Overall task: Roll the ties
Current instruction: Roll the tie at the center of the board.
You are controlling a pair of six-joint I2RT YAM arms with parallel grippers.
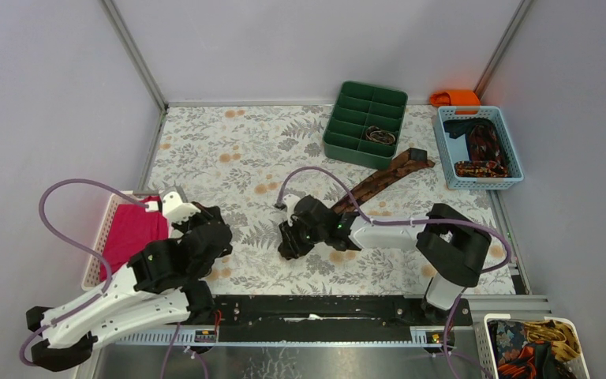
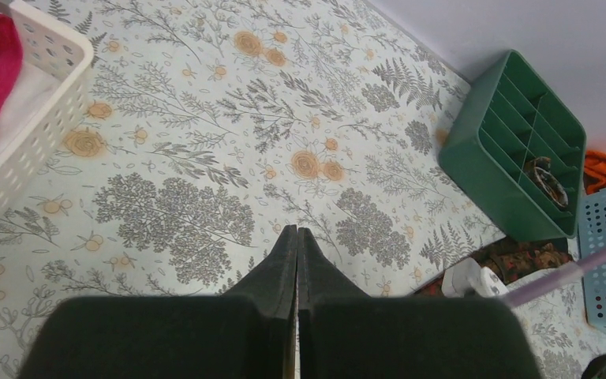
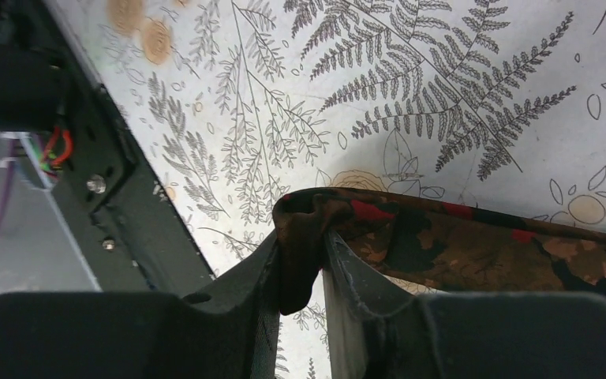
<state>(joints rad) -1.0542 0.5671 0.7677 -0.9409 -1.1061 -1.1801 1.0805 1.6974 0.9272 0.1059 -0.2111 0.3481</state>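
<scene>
From overhead I see a table under a flat printed sheet (image 1: 237,150) of grey ferns and orange blossoms. At 9 o'clock sits a white perforated plastic basket (image 1: 99,237) holding a soft magenta cloth (image 1: 130,229); my left arm hides part of it. The left gripper (image 2: 297,235) points nearly level over bare sheet, its two matte black fingers pressed flat together with nothing between them.

At the centre, the right gripper (image 3: 300,237) is part open around the near end of one tie (image 1: 379,180). The wrist view shows the fabric bunched and folded between the fingers. The tie is a long, narrow strip, dark brown-black with red and tan blotches. It runs across the sheet toward 2 o'clock, its far end folded over just beside the near right corner of a green tray (image 1: 355,154). That tray is rigid, rectangular and split into compartments; one holds a small coiled thing I cannot make out.

At 2 o'clock a blue lattice basket (image 1: 485,184) holds dark patterned fabrics (image 1: 481,146), too tangled to count. Behind it lies one bright orange cloth (image 1: 456,97). At 5 o'clock a second white basket (image 1: 521,317), cut off by the frame, holds heaped patterned fabric (image 1: 533,351).

I count two arms, one tie on the table, three baskets, one tray.
</scene>
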